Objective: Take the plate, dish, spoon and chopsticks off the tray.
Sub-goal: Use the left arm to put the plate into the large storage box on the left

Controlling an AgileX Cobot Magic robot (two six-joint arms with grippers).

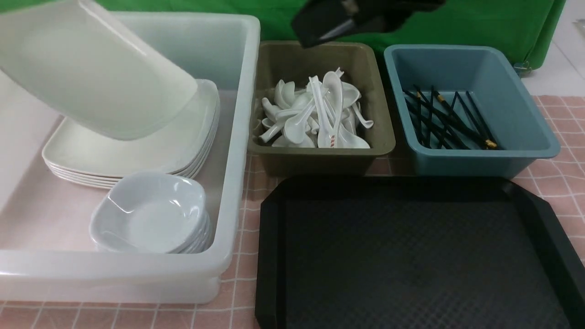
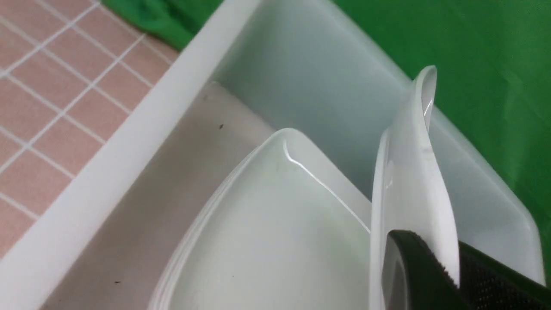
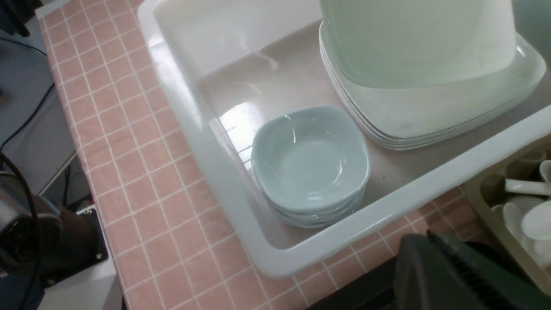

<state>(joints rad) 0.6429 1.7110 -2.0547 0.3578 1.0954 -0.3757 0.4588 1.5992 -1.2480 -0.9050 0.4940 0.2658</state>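
Note:
The large white plate [image 1: 91, 68] hangs tilted over a stack of like plates [image 1: 137, 151] inside the translucent white bin [image 1: 242, 137]. In the left wrist view my left gripper [image 2: 434, 254] is shut on the plate's [image 2: 413, 181] rim; the front view does not show that gripper. High above the olive bin, my right gripper [image 1: 315, 32] is shut and holds nothing, as its wrist view [image 3: 430, 241] shows too. The black tray [image 1: 411, 256] is bare. A red-marked spoon [image 1: 332, 139] lies in the olive bin, the chopsticks [image 1: 448, 121] in the blue bin. Small dishes [image 1: 151, 214] sit stacked in the white bin.
The olive bin [image 1: 320, 155] holds several white spoons and stands between the white bin and the blue bin [image 1: 480, 160], behind the tray. A pink checked cloth [image 1: 562, 173] covers the table. A green backdrop hangs at the back.

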